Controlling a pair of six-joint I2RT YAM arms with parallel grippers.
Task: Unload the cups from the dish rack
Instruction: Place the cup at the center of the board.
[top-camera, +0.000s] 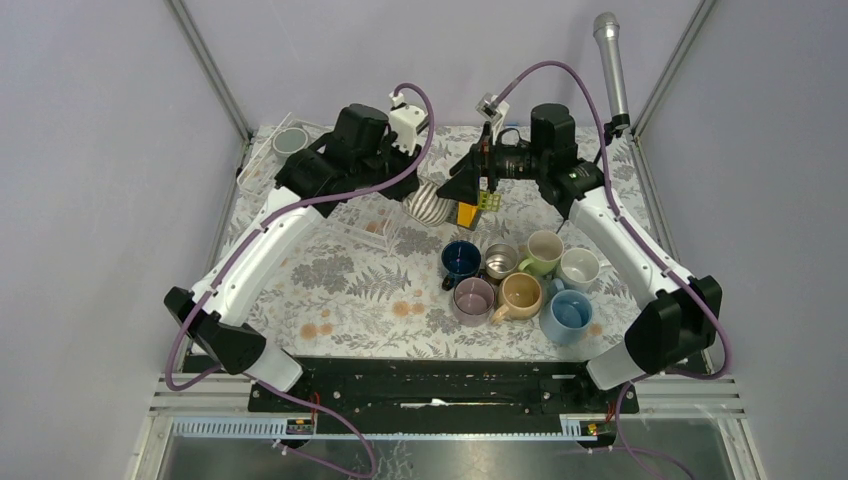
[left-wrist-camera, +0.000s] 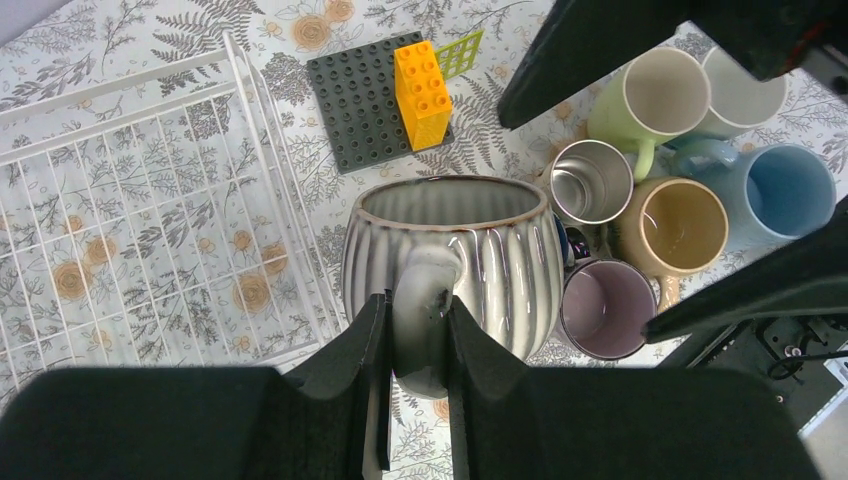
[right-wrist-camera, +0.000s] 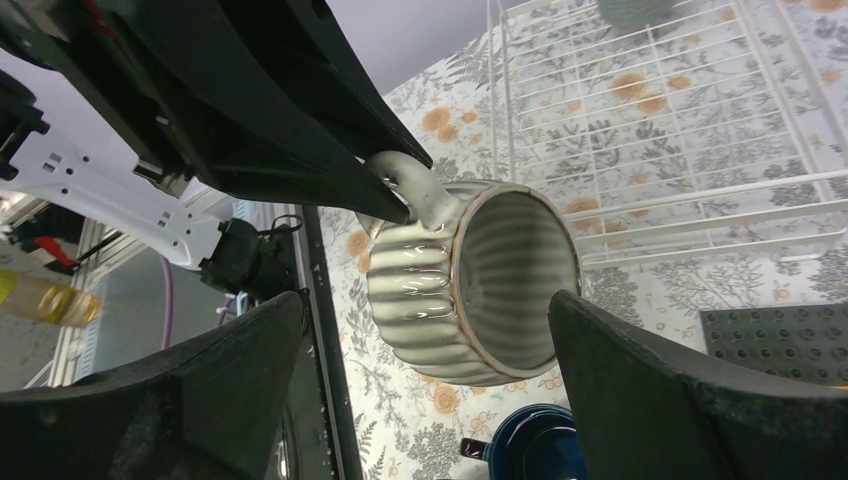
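Observation:
A ribbed grey-white cup (left-wrist-camera: 470, 250) hangs tilted above the table, with my left gripper (left-wrist-camera: 415, 305) shut on its handle (left-wrist-camera: 428, 290). From above, this cup (top-camera: 428, 203) is between the dish rack (top-camera: 330, 215) and my right gripper (top-camera: 478, 185). My right gripper (right-wrist-camera: 425, 300) is open and faces the cup's mouth (right-wrist-camera: 520, 270) without touching it. A grey cup (top-camera: 290, 140) sits at the rack's far left corner. Several cups stand grouped on the table: navy (top-camera: 461, 259), steel (top-camera: 500, 262), pale green (top-camera: 544, 250), white (top-camera: 579, 266), mauve (top-camera: 473, 298), tan (top-camera: 520, 294), light blue (top-camera: 567, 314).
A dark studded plate (left-wrist-camera: 360, 100) carries a yellow block (left-wrist-camera: 420, 90) and a green piece (left-wrist-camera: 458, 52), just right of the held cup. The wire rack (left-wrist-camera: 150, 200) lies left of it. A silver microphone (top-camera: 610, 60) stands at the back right.

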